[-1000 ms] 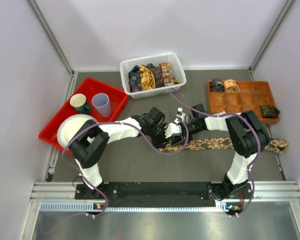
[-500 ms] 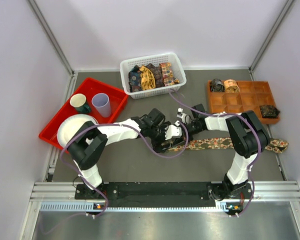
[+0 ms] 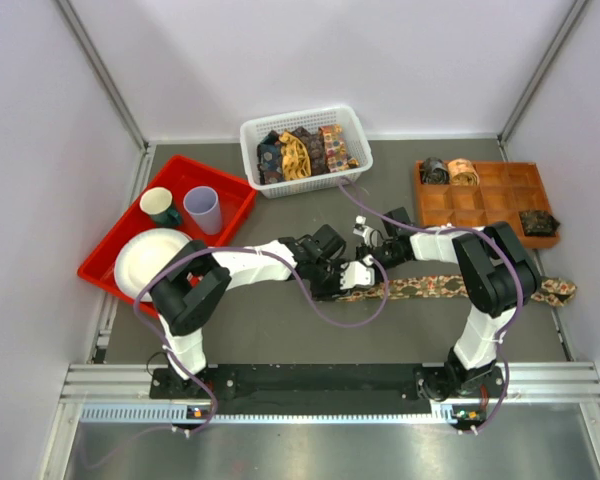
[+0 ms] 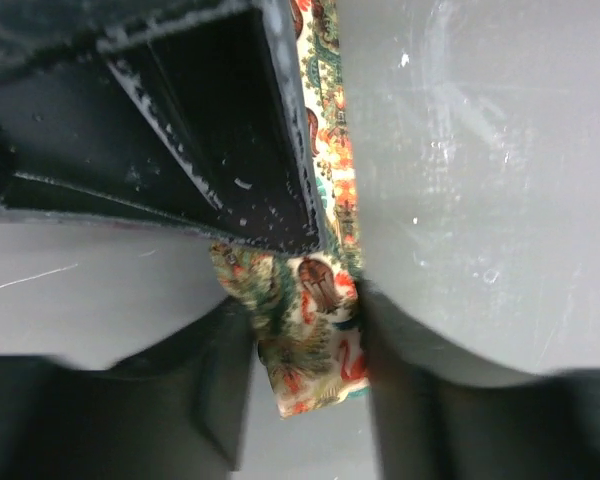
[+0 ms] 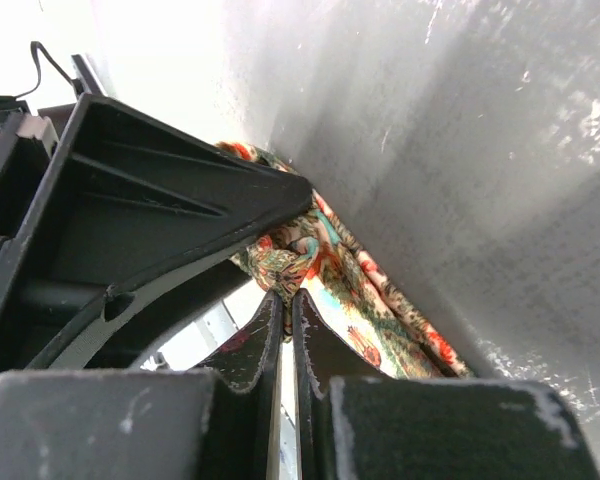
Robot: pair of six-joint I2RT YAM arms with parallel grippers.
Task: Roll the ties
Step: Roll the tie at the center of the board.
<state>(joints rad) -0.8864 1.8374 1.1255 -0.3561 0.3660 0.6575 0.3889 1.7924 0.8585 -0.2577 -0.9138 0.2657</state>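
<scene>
A tan-olive tie [image 3: 450,287] with orange-red motifs lies flat across the table, running right from the two grippers. My left gripper [image 3: 332,277] and right gripper [image 3: 363,268] meet at its left end. In the left wrist view the tie's folded end [image 4: 310,345] sits between my fingers, which are still open around it. In the right wrist view my gripper [image 5: 286,295] is nearly closed, its tips pinching bunched fabric of the tie [image 5: 370,290]. Several unrolled ties [image 3: 300,152] fill a white basket. Small rolled ties [image 3: 450,171] lie in an orange tray.
The white basket [image 3: 255,135] stands at the back centre. The orange compartment tray [image 3: 480,205] is at the back right, with another roll [image 3: 538,221] in it. A red tray [image 3: 235,195] on the left holds a green cup [image 3: 160,205], a lilac cup [image 3: 203,208] and a white plate [image 3: 145,262].
My left gripper has moved down slightly, staying beside the right gripper at the tie's left end. The right gripper has shifted only slightly.
</scene>
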